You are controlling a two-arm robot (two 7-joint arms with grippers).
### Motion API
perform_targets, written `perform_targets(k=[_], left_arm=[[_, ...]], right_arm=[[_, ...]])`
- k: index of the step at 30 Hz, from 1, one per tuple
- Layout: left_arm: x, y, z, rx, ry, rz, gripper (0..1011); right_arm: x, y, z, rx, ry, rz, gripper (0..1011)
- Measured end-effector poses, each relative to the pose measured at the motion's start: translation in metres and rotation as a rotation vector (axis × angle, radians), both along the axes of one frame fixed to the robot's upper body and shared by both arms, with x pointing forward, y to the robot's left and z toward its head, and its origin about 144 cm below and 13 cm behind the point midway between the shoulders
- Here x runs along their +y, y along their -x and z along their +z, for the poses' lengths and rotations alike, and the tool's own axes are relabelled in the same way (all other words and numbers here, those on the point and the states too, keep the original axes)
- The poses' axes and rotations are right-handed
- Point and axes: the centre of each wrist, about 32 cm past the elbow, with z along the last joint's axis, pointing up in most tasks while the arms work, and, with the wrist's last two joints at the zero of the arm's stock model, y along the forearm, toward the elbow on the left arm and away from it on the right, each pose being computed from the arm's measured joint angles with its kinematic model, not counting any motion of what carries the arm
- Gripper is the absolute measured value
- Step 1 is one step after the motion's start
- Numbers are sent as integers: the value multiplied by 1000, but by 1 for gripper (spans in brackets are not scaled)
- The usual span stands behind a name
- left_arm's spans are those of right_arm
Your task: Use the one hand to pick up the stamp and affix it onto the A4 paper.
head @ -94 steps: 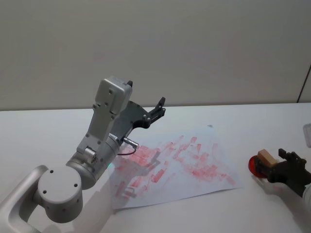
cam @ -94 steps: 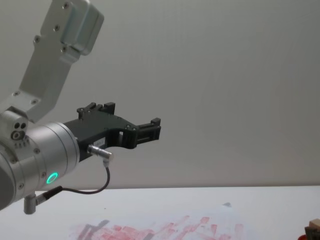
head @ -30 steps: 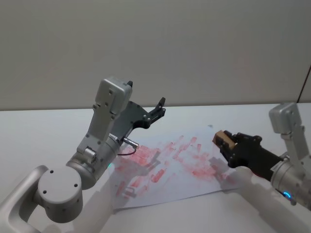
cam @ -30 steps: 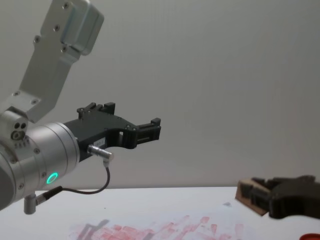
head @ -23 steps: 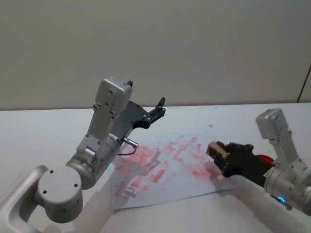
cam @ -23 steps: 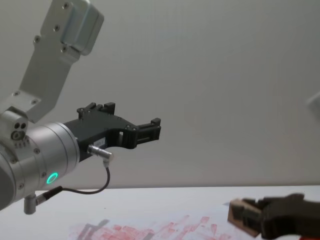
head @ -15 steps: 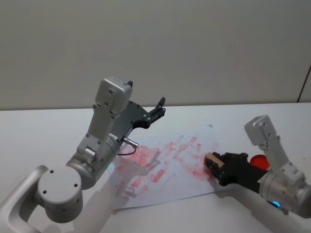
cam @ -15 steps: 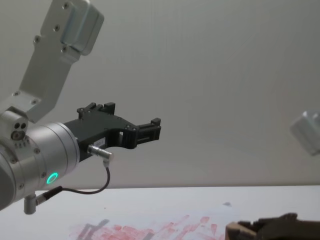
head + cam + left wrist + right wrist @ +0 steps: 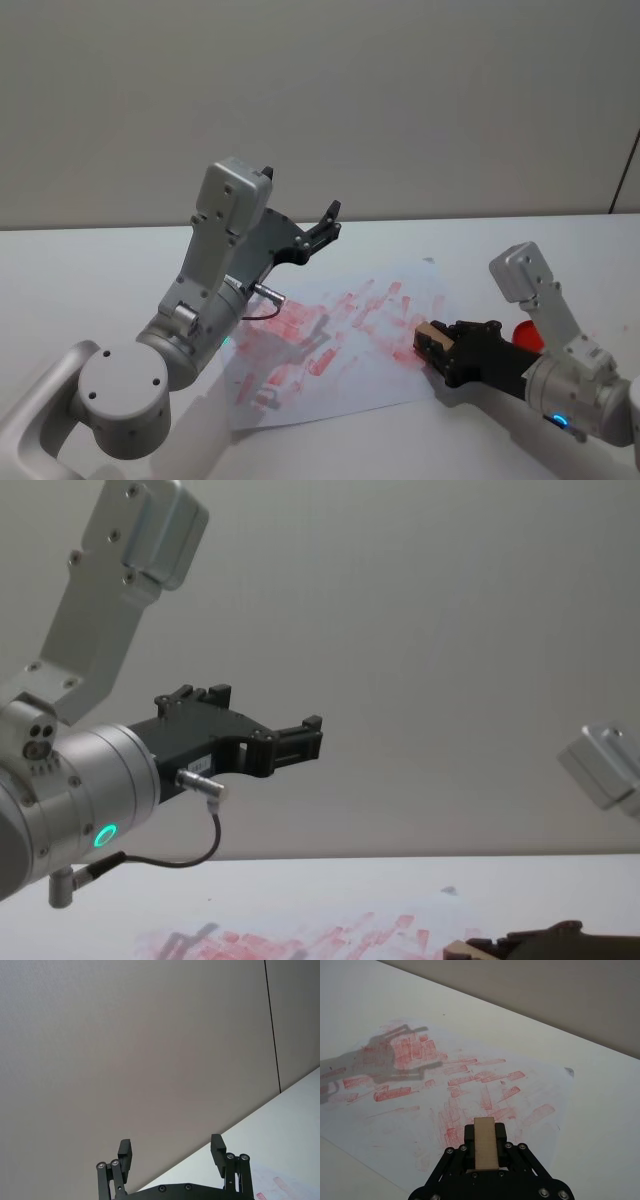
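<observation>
The light-brown wooden stamp (image 9: 431, 335) (image 9: 485, 1142) sits between the fingers of my right gripper (image 9: 436, 344), which is shut on it. The gripper holds it low over the right part of the A4 paper (image 9: 345, 340) (image 9: 445, 1085), a white sheet covered with pinkish-red prints. Whether the stamp touches the sheet cannot be told. In the chest view the stamp (image 9: 458, 949) and right gripper peek in at the bottom edge. My left gripper (image 9: 327, 222) (image 9: 171, 1152) (image 9: 305, 740) hangs raised above the paper's far left side, open and holding nothing.
A red round ink pad (image 9: 527, 332) lies on the white table (image 9: 90, 270) to the right of the paper, partly behind my right arm. A plain grey wall rises behind the table.
My right gripper has carried the stamp from the ink pad leftward and down over the paper's right part. The left arm has not moved.
</observation>
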Motion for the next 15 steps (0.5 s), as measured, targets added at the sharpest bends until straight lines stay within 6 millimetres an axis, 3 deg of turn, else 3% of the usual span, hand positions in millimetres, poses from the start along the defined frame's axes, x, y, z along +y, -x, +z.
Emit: perform_targets(k=[15], left_arm=[[0,0,0,0,0,0,1001]], right_arm=[[2,-2,5,-50,-28,-11,217]])
